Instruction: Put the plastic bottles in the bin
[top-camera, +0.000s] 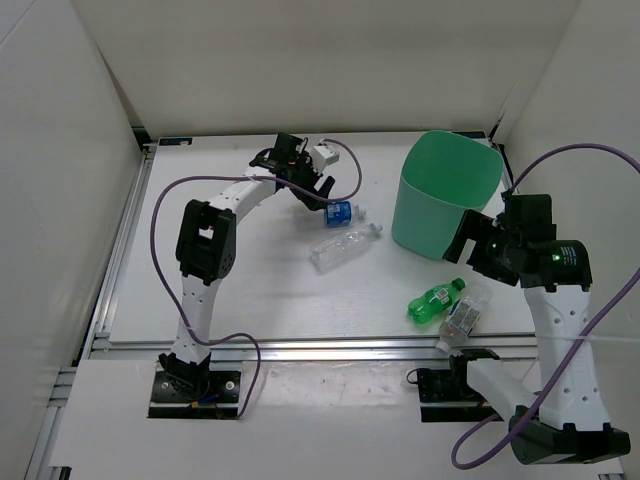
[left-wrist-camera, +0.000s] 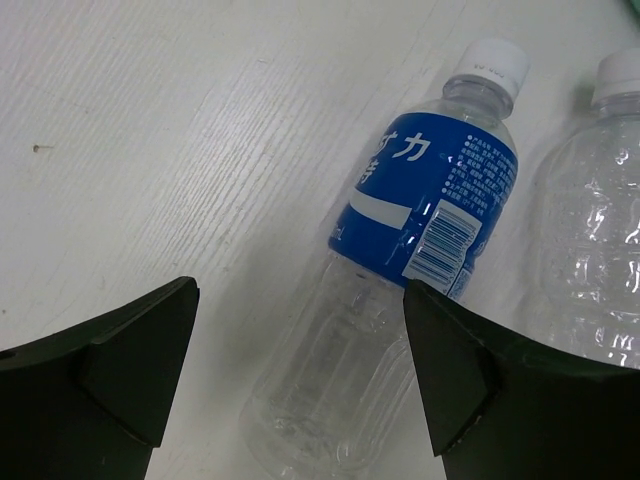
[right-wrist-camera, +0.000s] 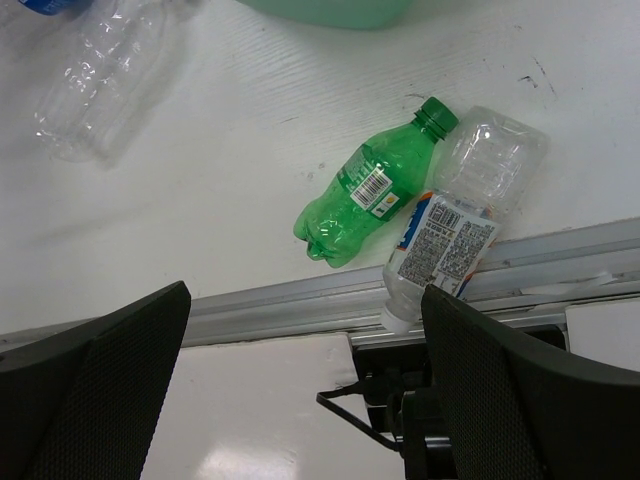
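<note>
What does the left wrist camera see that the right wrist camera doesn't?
Only the left wrist view: the open left gripper and the blue-label bottle up close, with its white cap and barcode.
Only the right wrist view: the open right gripper, the green bottle, the white-blue label bottle beside it, the metal rail and the bin.
Both: the plain clear bottle and the white table. A blue sliver in the right wrist view's top corner may be the blue-label bottle.
</note>
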